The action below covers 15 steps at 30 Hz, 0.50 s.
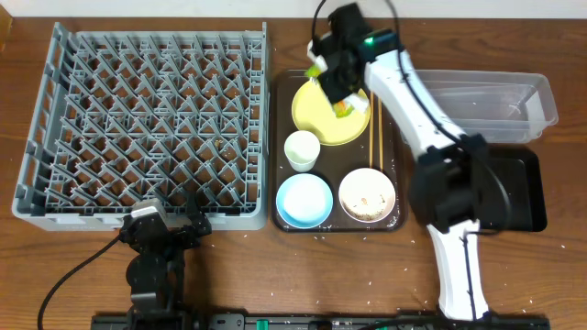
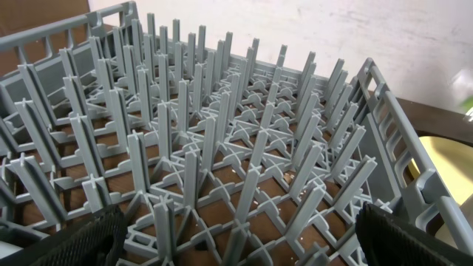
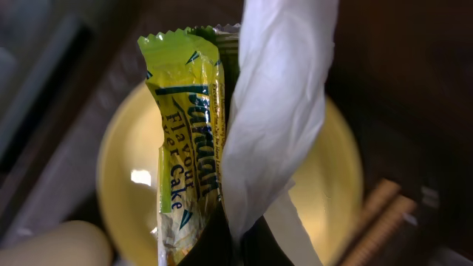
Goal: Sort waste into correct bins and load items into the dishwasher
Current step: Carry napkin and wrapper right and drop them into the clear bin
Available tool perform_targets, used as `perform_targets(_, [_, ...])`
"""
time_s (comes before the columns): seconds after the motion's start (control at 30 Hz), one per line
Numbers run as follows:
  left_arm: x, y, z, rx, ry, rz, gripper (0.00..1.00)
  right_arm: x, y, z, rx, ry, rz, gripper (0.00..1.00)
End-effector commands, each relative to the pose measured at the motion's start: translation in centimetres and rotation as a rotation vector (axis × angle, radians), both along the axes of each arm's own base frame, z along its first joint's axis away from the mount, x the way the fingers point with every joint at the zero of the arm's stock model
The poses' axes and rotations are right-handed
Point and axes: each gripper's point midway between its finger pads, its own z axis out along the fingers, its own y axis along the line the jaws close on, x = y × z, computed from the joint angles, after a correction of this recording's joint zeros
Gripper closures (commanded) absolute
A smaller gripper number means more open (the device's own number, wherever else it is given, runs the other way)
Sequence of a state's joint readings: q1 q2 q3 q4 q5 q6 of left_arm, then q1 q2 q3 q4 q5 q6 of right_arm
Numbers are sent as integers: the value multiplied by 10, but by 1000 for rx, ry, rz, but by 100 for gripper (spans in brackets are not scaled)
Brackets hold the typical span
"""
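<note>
Between right gripper [image 1: 337, 90] jaws: pinching snack wrapper [image 3: 181, 148] plus crumpled white paper [image 3: 277, 111], just above yellow plate [image 3: 126, 185]. Risking paper slipping free mid-carry, being thinly caught. Left gripper [image 2: 244, 240] gaping open.

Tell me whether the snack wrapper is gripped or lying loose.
Gripped. The right wrist view shows the snack wrapper and white paper pinched together in the shut right gripper, in front of the yellow plate.

A dark brown serving tray [image 1: 282, 110] lay flat near the middle of a wood-grain worktop [image 1: 303, 275]. A pale strip [image 1: 138, 7] ran along the worktop's far edge.
</note>
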<state>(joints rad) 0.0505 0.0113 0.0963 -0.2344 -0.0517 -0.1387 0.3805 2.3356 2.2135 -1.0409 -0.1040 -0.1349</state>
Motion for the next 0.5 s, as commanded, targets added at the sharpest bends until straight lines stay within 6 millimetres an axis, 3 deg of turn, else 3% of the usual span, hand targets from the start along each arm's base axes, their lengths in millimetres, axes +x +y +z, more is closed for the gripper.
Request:
perform_targets(0.0, [-1, 0, -13, -10, 38, 1, 0, 14, -38, 76, 102, -101, -197, 99])
perform_targets(0.1, [-1, 0, -13, -10, 38, 1, 0, 15, -76, 99, 154, -95, -368, 99])
perform_targets(0.2, [-1, 0, -13, -10, 38, 1, 0, 14, -130, 109, 228, -46, -637, 99])
perform_targets(0.23, [-1, 0, -13, -10, 38, 1, 0, 14, -160, 108, 278, -9, -816, 99])
perform_targets(0.3, [-1, 0, -13, -10, 38, 1, 0, 11, -201, 102, 324, 37, -1068, 99])
perform_targets(0.4, [-1, 0, -13, -10, 38, 1, 0, -17, -266, 86, 333, 96, -1609, 98])
perform_targets(0.47, [-1, 0, -13, -10, 38, 1, 0, -35, -289, 79, 333, 115, -1859, 98])
